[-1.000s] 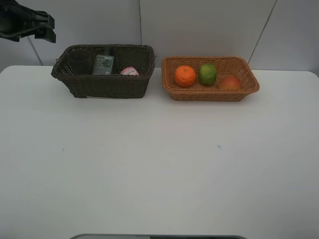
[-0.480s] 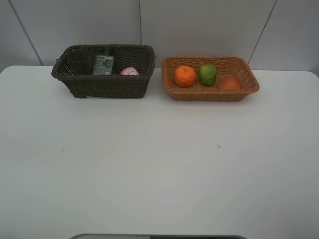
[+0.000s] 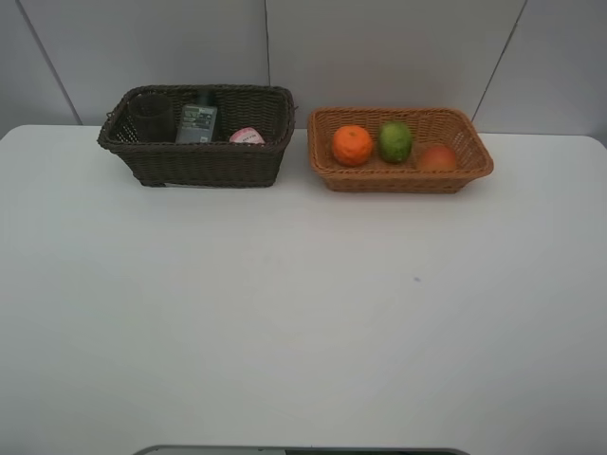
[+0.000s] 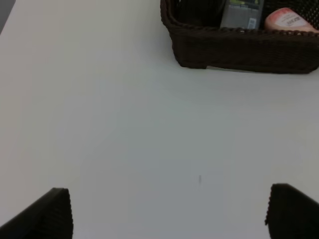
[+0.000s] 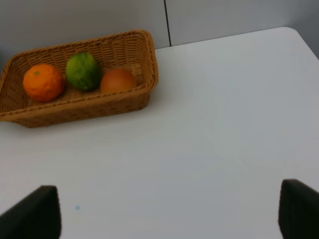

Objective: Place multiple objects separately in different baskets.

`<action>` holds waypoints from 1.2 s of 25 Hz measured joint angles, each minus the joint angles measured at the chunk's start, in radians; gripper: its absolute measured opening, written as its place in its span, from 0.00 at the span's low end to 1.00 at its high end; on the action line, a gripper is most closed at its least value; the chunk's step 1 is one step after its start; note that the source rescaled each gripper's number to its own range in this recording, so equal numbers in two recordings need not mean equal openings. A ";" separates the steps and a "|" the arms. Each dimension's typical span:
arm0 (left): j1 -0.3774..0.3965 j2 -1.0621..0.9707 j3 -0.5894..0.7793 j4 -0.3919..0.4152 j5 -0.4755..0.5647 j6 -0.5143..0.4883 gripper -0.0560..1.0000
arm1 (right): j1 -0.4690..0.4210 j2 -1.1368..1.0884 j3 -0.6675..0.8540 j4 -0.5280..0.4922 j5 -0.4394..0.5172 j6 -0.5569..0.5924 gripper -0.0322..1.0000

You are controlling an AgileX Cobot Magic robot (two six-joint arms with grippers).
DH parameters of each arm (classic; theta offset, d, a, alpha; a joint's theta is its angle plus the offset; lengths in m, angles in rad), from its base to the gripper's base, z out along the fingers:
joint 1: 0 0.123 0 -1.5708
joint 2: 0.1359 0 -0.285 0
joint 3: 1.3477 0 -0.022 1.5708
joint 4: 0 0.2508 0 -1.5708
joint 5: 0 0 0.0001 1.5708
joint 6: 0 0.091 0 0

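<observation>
a: fruit sorted? jaws?
b: orange, lime, peach in tan basket, table's far edge. both grippers wide open, empty.
a: risk?
b: little; a stray reach might nudge the dark basket.

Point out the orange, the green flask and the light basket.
orange (image 3: 352,145), exterior high view, middle of its peel.
green flask (image 3: 197,123), exterior high view, on its label.
light basket (image 3: 398,180), exterior high view, on its near wall.
</observation>
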 joint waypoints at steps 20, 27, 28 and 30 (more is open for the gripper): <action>0.000 -0.291 0.052 -0.099 0.235 0.116 1.00 | 0.000 0.000 0.000 0.000 -0.001 0.000 0.95; 0.000 -0.293 0.095 -0.127 0.136 0.126 1.00 | 0.000 0.000 0.000 0.000 -0.001 0.000 0.95; 0.000 -0.293 0.095 -0.127 0.129 0.126 1.00 | 0.000 0.000 0.000 0.000 -0.001 0.000 0.95; 0.000 -0.293 0.095 -0.127 0.125 0.128 1.00 | 0.000 0.000 0.000 0.000 -0.001 0.000 0.95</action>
